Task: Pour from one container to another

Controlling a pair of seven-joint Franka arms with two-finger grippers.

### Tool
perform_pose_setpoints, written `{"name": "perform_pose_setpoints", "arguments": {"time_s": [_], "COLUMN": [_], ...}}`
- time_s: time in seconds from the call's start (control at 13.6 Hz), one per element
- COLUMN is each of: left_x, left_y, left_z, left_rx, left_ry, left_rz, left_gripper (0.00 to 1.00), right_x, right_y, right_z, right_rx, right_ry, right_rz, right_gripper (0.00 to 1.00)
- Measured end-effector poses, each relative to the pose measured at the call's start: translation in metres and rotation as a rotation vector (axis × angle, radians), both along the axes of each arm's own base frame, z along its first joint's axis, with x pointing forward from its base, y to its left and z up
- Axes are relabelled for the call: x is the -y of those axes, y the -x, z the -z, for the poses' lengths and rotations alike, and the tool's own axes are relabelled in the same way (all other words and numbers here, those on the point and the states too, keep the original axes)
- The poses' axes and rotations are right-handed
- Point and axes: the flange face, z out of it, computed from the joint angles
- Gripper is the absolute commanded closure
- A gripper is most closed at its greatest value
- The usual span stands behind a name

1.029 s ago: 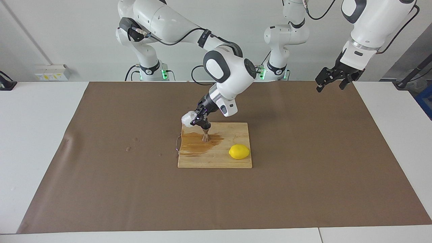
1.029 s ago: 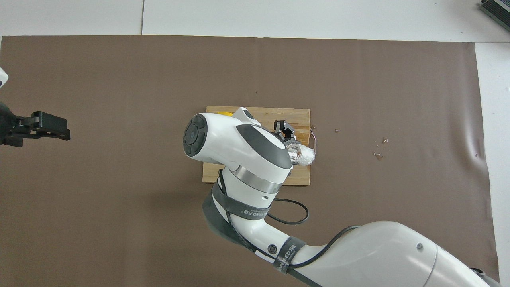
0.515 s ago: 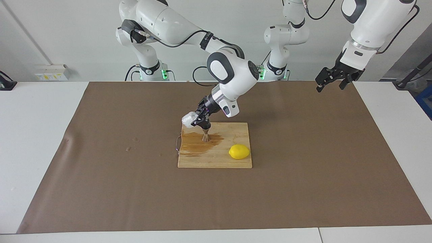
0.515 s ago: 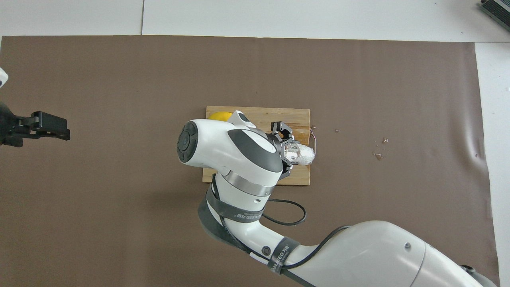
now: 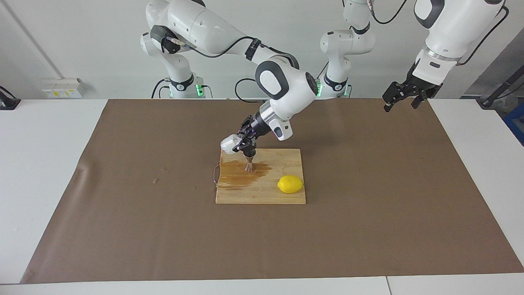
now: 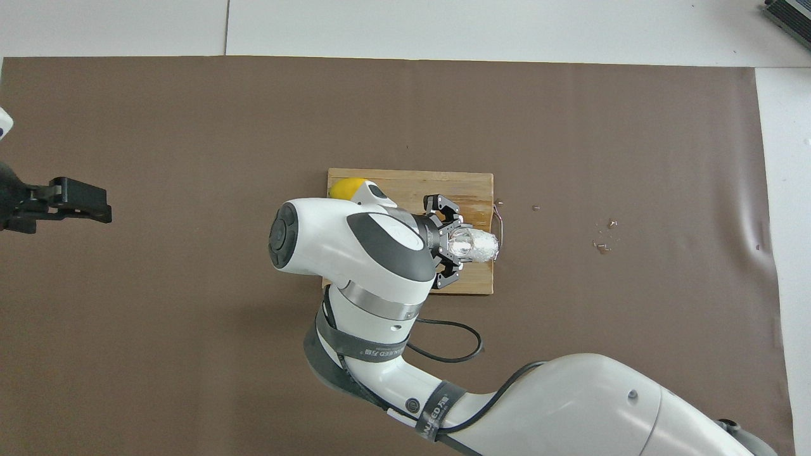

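My right gripper [image 5: 239,144] is shut on the small translucent white cup [image 5: 228,143], holding it tipped almost onto its side above the wooden board [image 5: 282,197]. The steel jigger [image 5: 249,162] stands upright on the board just beneath the gripper, with the cup's mouth end over it. From overhead, the cup [image 6: 483,246] pokes out of the right gripper [image 6: 457,246] toward the right arm's end of the table, and the jigger is hidden under the hand. My left gripper [image 5: 400,106] waits open over the mat's corner at the left arm's end, holding nothing.
A brown wet patch [image 5: 241,172] spreads over the board around the jigger. A lemon [image 5: 290,184] lies on the board toward the left arm's end. A thin wire piece [image 5: 215,176] sits at the board's edge, and small crumbs [image 5: 155,180] dot the brown mat.
The right arm's wrist has shifted slightly toward the left arm's end, uncovering more of the lemon from overhead. The cup stays tipped over the jigger. The left arm has not moved.
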Motion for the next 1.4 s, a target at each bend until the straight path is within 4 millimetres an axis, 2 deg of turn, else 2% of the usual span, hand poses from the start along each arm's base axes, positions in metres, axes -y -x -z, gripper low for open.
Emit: {"name": "perform_pose_setpoints", "arguments": {"time_s": [0.59, 1.4], "left_x": [0.0, 0.0], "left_y": [0.0, 0.0], "left_z": [0.0, 0.0], "left_rx": [0.0, 0.0], "left_ry": [0.0, 0.0], "left_rz": [0.0, 0.0], "left_gripper": [0.0, 0.0], "right_x": [-0.004, -0.02], "right_y": [-0.004, 0.001], "right_z": [0.006, 0.02], "right_rx": [-0.011, -0.044], "right_ry": [0.025, 0.108], "right_rz": [-0.045, -0.165], "right_gripper": [1.0, 1.0]}}
